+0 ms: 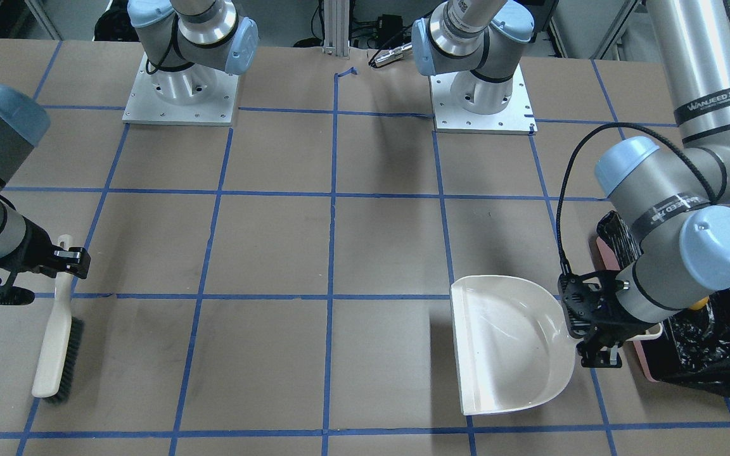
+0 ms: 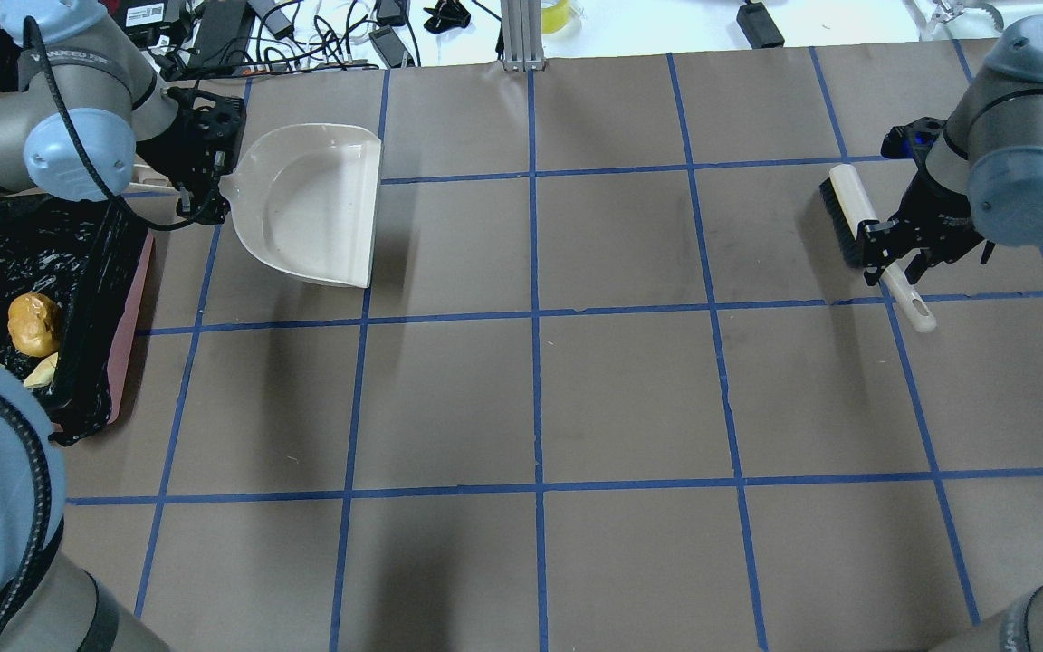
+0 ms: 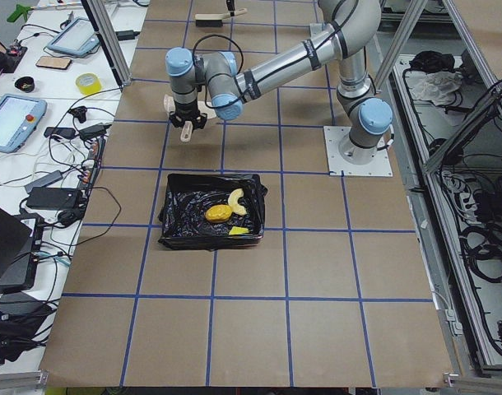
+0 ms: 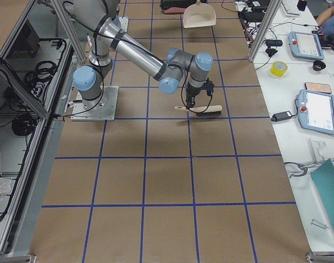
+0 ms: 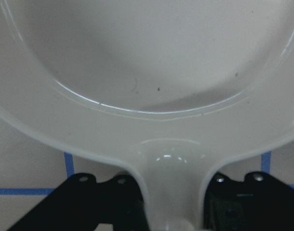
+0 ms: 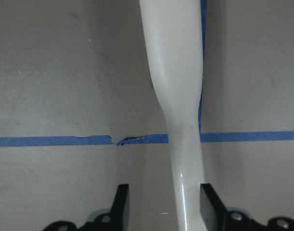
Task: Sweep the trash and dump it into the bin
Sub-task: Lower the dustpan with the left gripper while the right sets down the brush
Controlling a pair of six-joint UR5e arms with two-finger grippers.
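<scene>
The bin, pink (image 2: 134, 299) with a black bag liner (image 3: 177, 222), stands at the table's left end. The trash lies inside it: the tan croissant (image 3: 237, 200), the golden-brown potato (image 2: 33, 323) and the yellow sponge wedge (image 2: 41, 370). My left gripper (image 2: 202, 186) is shut on the handle of the beige dustpan (image 2: 309, 204), beside the bin; the pan (image 5: 152, 57) looks empty. My right gripper (image 2: 893, 258) straddles the white handle of the brush (image 2: 850, 204), which lies on the table. In the right wrist view one finger (image 6: 120, 204) stands apart from the handle (image 6: 178, 96).
Brown paper with a blue tape grid covers the table (image 2: 531, 389). The two arm bases (image 1: 178, 88) stand at the robot's edge. Cables and devices lie on the white bench beyond the far edge (image 2: 304, 27).
</scene>
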